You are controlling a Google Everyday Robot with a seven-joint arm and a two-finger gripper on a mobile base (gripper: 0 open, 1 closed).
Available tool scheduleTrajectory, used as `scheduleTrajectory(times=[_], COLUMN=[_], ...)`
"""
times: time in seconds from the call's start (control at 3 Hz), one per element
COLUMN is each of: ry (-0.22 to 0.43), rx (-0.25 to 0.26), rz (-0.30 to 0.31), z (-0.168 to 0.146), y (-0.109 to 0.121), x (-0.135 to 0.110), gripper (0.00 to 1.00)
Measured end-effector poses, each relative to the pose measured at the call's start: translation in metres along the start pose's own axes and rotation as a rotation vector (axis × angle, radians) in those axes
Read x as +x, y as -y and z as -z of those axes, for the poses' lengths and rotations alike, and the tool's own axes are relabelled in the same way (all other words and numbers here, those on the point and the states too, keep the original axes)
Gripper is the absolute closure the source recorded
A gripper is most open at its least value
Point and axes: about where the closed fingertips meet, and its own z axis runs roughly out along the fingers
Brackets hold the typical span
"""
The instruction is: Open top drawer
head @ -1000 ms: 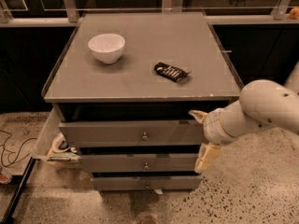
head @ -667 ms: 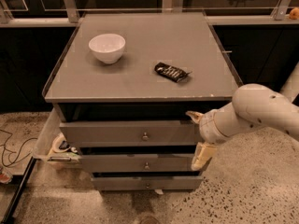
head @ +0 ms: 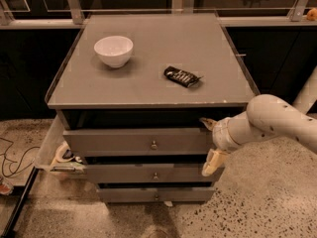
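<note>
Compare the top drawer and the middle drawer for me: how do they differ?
The top drawer has a taller front than the middle drawer. The gripper sits open at the top drawer's right end, mostly above the middle drawer. Both are grey, each with one small round knob at centre.

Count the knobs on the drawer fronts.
3: one centred on the top drawer, one on the middle drawer, one on the bottom drawer. None seem hidden; the gripper sits at the top drawer's right end.
</note>
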Motion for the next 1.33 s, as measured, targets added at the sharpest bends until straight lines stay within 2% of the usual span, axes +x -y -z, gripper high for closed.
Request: scheduleTrajectory(times=[0.67,1.0,1.33], ry=[0.037,0.037,0.037], rx=[0.016,0.015,0.015], rz=[-0.017,-0.017,-0.017], z=[-0.0195,-0.0197,-0.0197], y=[0.0126,0.0125,0.0125], x=[0.0114,0.0114,0.0114], gripper=[0.00,0.19,0.42])
